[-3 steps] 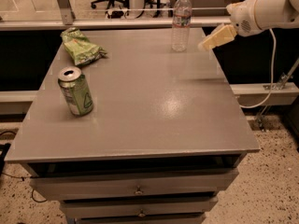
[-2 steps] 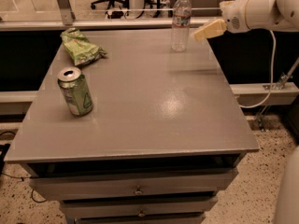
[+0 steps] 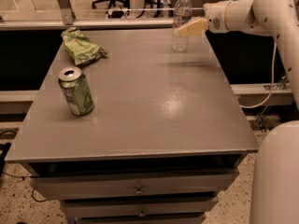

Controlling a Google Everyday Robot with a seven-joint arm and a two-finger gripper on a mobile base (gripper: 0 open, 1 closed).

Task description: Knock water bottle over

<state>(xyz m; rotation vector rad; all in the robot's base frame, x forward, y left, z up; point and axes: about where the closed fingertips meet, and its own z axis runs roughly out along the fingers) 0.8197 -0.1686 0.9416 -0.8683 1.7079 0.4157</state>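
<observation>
The water bottle (image 3: 181, 20) is clear ribbed plastic with a white cap. It stands upright near the far right corner of the grey table (image 3: 140, 106). My gripper (image 3: 187, 29) comes in from the right on a white arm, its pale fingers at the bottle's right side at mid height, touching or almost touching it.
A green-and-silver drink can (image 3: 75, 91) stands upright at the left of the table. A crumpled green chip bag (image 3: 81, 47) lies at the far left. A rail and office chairs are behind the table. The robot's white base (image 3: 275, 176) is at the lower right.
My gripper has moved left, from right of the bottle to its side. The bottle still stands upright.
</observation>
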